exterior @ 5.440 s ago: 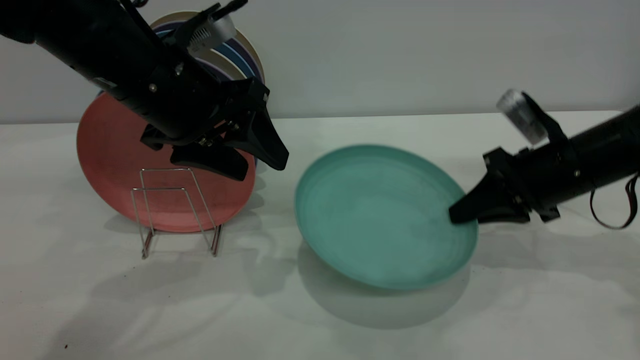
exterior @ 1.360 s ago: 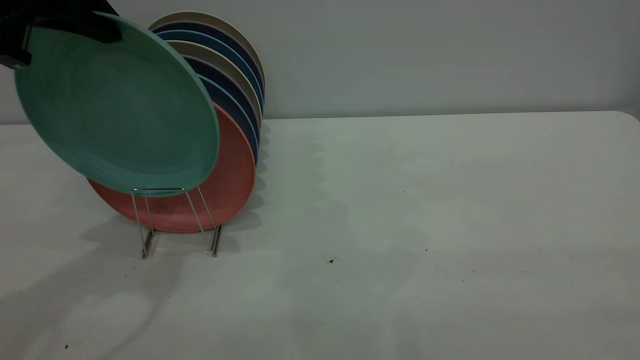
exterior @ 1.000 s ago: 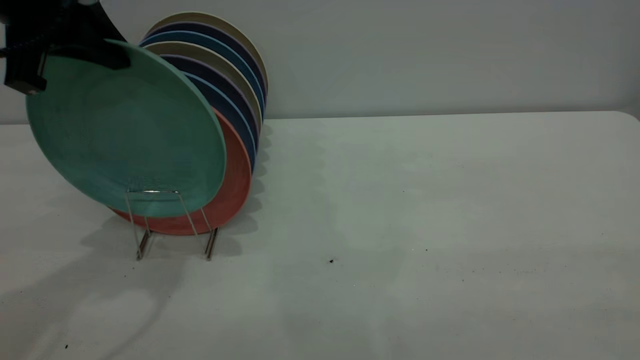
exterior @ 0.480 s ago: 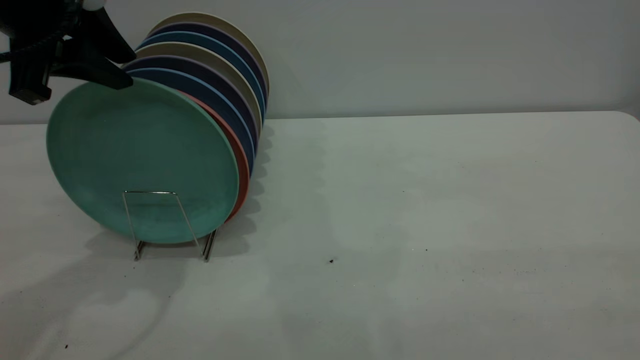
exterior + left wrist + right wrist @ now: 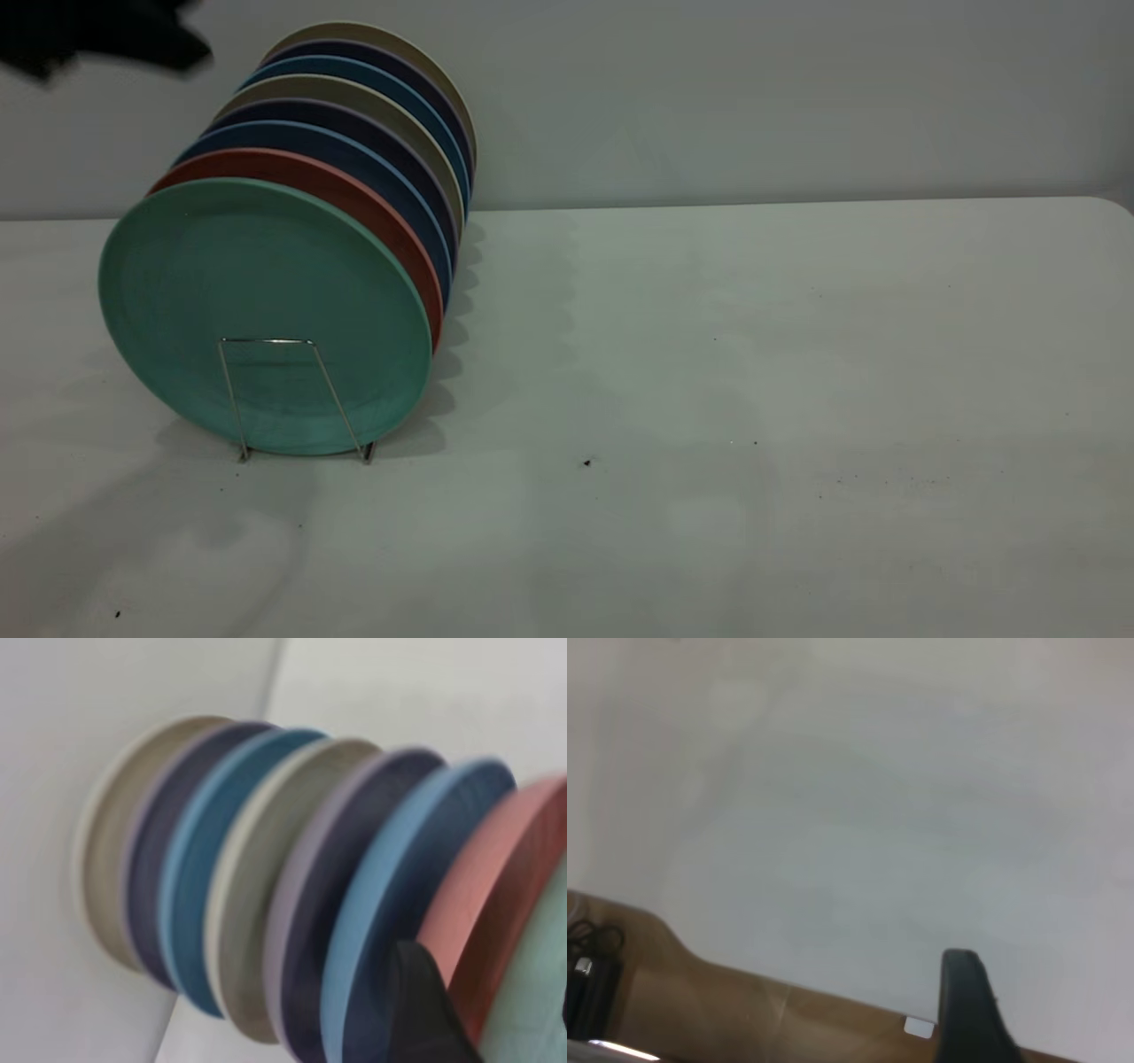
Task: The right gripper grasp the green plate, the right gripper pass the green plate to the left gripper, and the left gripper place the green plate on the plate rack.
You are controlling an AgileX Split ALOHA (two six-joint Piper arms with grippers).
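Observation:
The green plate (image 5: pixel 266 319) stands upright in the front slot of the plate rack (image 5: pixel 266 339), leaning against the salmon-pink plate (image 5: pixel 354 190). My left gripper (image 5: pixel 106 40) is a dark blur at the top left, above the plates and clear of them. In the left wrist view one of its fingers (image 5: pixel 425 1010) hangs over the row of plate rims, with the green plate's rim (image 5: pixel 532 1010) beside it; the jaws are apart and hold nothing. My right gripper is out of the exterior view. One of its fingers (image 5: pixel 967 1010) shows over bare table, empty.
Behind the pink plate stand several blue, purple and beige plates (image 5: pixel 390 106) in the same rack, close to the back wall. The white table (image 5: pixel 753 354) stretches to the right. The right wrist view shows the table's edge and brown floor (image 5: pixel 744 1010).
The left gripper lowered the green plate into the rack's front slot, let go and rose up and away to the upper left. The plates behind stayed about where they were.

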